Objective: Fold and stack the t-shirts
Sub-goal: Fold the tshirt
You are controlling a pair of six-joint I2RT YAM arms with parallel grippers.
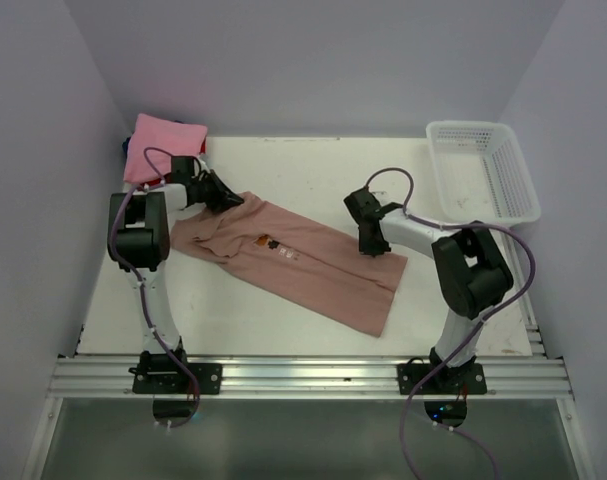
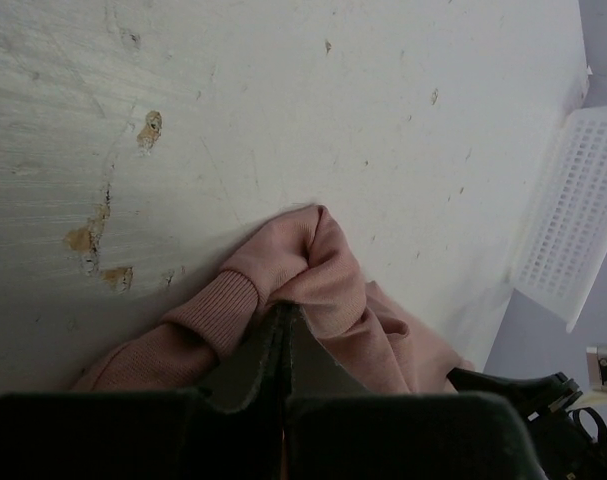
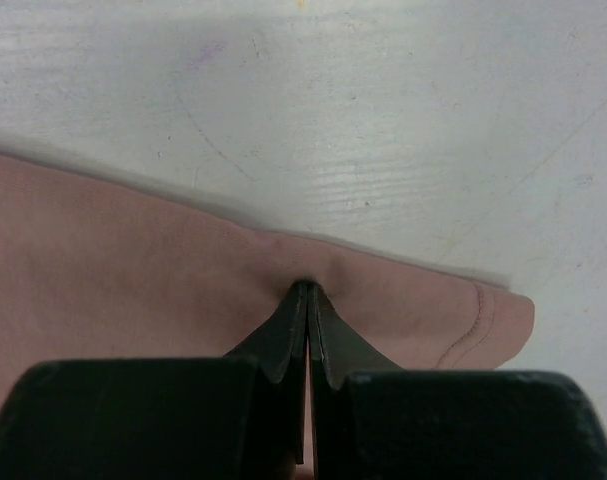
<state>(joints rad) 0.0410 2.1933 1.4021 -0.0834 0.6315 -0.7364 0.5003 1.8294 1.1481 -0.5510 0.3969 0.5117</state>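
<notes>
A dusty-pink t-shirt point(image 1: 303, 265) lies spread slantwise across the middle of the table, a small printed figure on its chest. My left gripper point(image 1: 226, 199) is shut on its bunched far-left corner by the ribbed collar point(image 2: 218, 305), with cloth point(image 2: 323, 265) pinched between the fingers. My right gripper point(image 1: 368, 245) is shut on the shirt's far right edge; the hem corner point(image 3: 483, 315) shows just right of the fingers. A folded bright pink t-shirt point(image 1: 161, 145) sits at the far left corner on top of other folded cloth, of which a blue edge point(image 1: 124, 147) shows.
A white plastic lattice basket point(image 1: 483, 172) stands at the far right of the table and also shows in the left wrist view as a white basket point(image 2: 578, 215). The white tabletop point(image 1: 303, 165) is scuffed, with chipped spots point(image 2: 88, 240) near the left gripper. Walls close in on three sides.
</notes>
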